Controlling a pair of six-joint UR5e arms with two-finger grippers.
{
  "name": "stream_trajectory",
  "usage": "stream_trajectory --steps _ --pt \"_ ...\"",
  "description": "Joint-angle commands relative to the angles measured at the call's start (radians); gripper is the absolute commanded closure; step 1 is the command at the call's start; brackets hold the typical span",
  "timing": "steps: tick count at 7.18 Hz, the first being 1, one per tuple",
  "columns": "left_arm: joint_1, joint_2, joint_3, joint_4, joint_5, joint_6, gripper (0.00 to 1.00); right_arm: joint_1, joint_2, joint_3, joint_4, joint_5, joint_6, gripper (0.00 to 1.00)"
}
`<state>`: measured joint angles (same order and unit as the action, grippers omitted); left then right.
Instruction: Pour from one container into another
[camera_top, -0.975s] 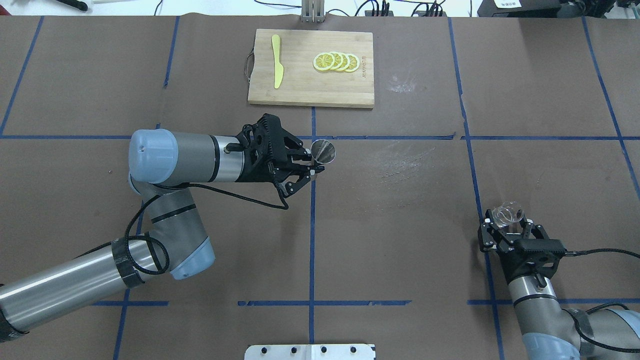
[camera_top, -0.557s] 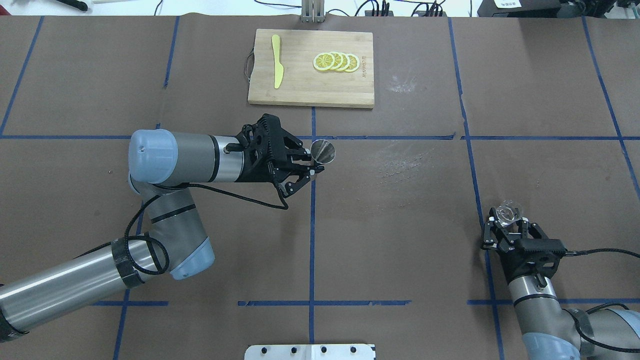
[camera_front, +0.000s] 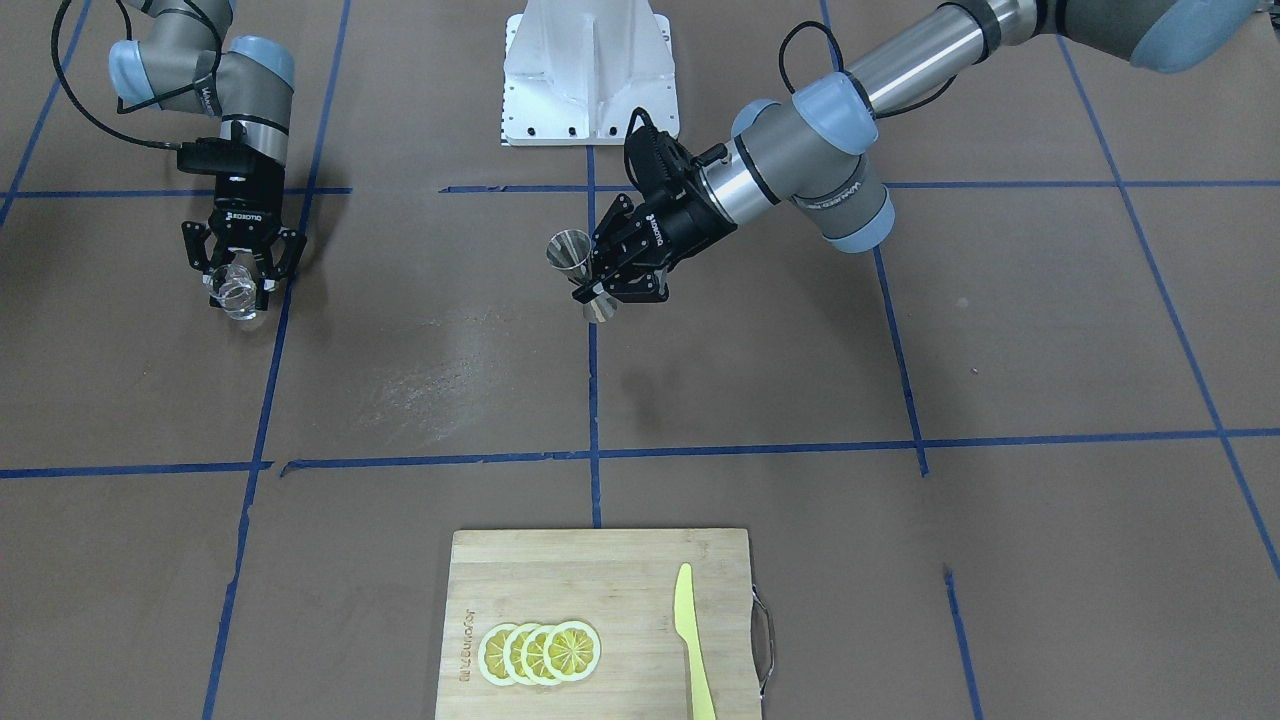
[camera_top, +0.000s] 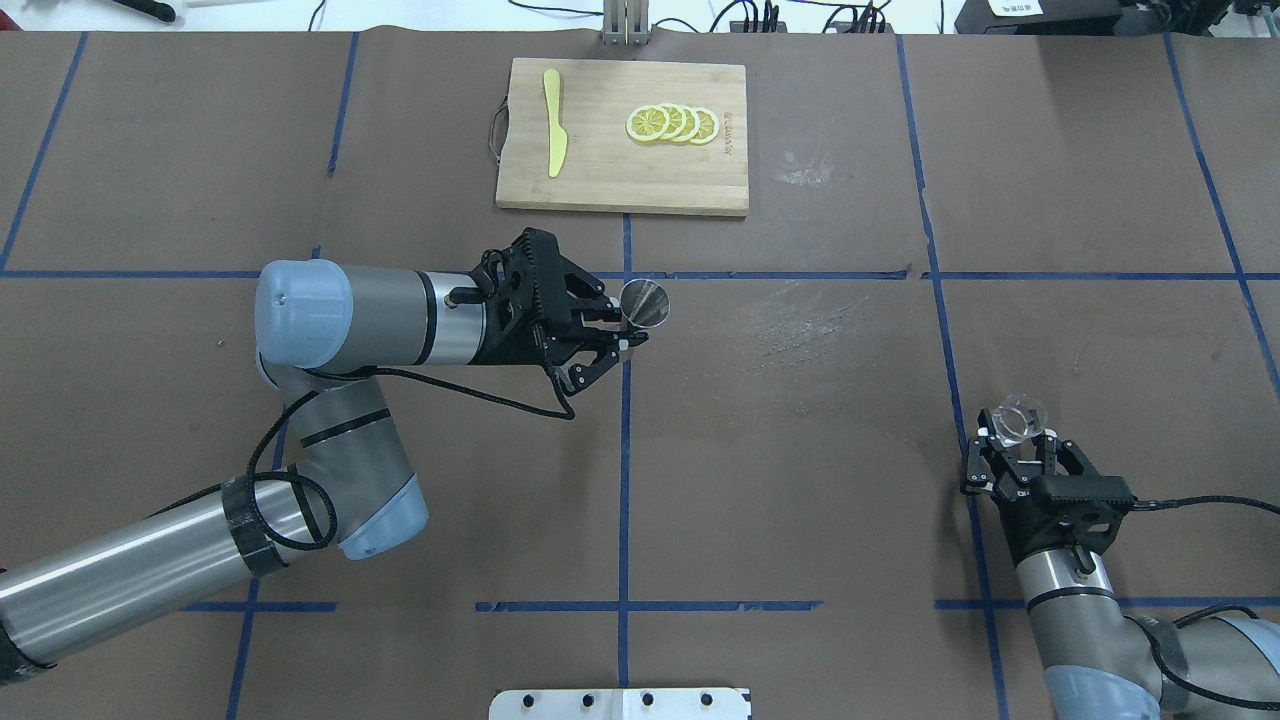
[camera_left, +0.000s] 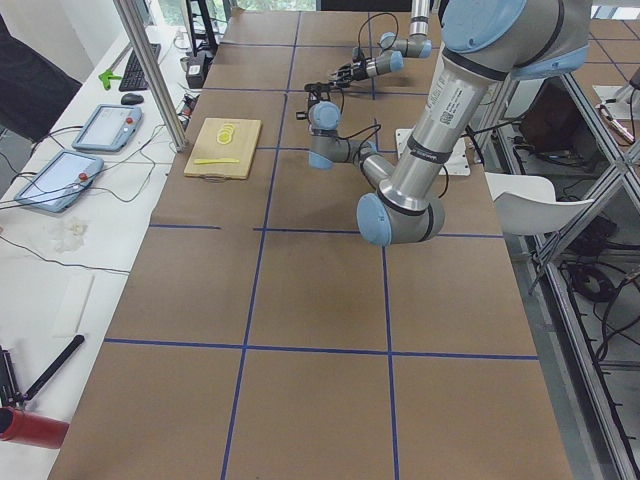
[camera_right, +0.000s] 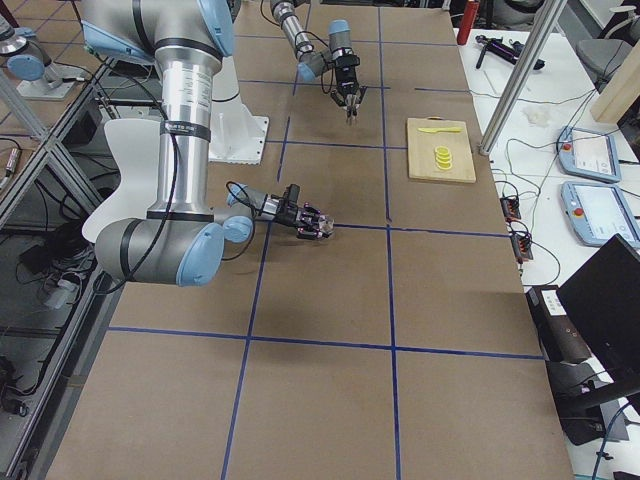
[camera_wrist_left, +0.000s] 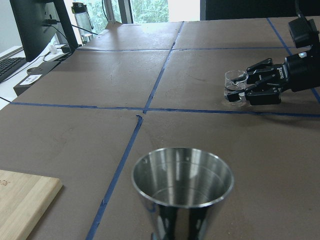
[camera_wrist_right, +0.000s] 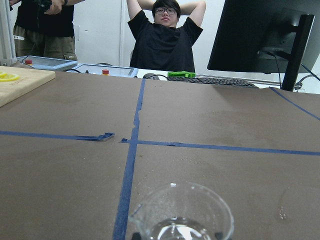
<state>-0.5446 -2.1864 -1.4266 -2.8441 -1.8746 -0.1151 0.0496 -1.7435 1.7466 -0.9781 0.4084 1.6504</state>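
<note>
My left gripper (camera_top: 624, 332) is shut on the narrow waist of the steel jigger (camera_top: 646, 303), held upright above the table's middle. From the front the jigger (camera_front: 571, 250) and left gripper (camera_front: 592, 284) hang over a blue tape line. The left wrist view looks into the jigger's (camera_wrist_left: 182, 186) bare open cone. The clear glass cup (camera_top: 1019, 419) sits low at the table's right, with my right gripper (camera_top: 1016, 441) shut on it from the near side. The cup (camera_front: 238, 293) also shows from the front, and its rim (camera_wrist_right: 182, 212) fills the bottom of the right wrist view.
A wooden cutting board (camera_top: 610, 185) lies at the far middle with lemon slices (camera_top: 672, 123) and a yellow knife (camera_top: 553, 120). The white robot base (camera_top: 620, 703) is at the near edge. A seated person (camera_wrist_right: 167, 42) and a monitor (camera_wrist_right: 262, 35) are beyond the table.
The right gripper's fingers have drawn in from wide open onto the glass cup. The left arm and the jigger have stayed put.
</note>
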Motion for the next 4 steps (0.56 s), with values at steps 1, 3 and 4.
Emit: stream_trajectory --steps 1,3,4 --pt "0.0 0.0 0.0 -0.001 -0.001 0.0 1.0 0.025 0.004 0.054 0.002 0.007 -0.02 1.0" --pt "0.0 0.0 0.0 -0.001 0.0 0.0 1.0 0.109 0.019 0.152 0.004 0.114 -0.154 1.0" --pt "0.0 0.0 0.0 -0.001 -0.001 0.0 1.0 0.131 0.036 0.16 0.006 0.122 -0.187 1.0"
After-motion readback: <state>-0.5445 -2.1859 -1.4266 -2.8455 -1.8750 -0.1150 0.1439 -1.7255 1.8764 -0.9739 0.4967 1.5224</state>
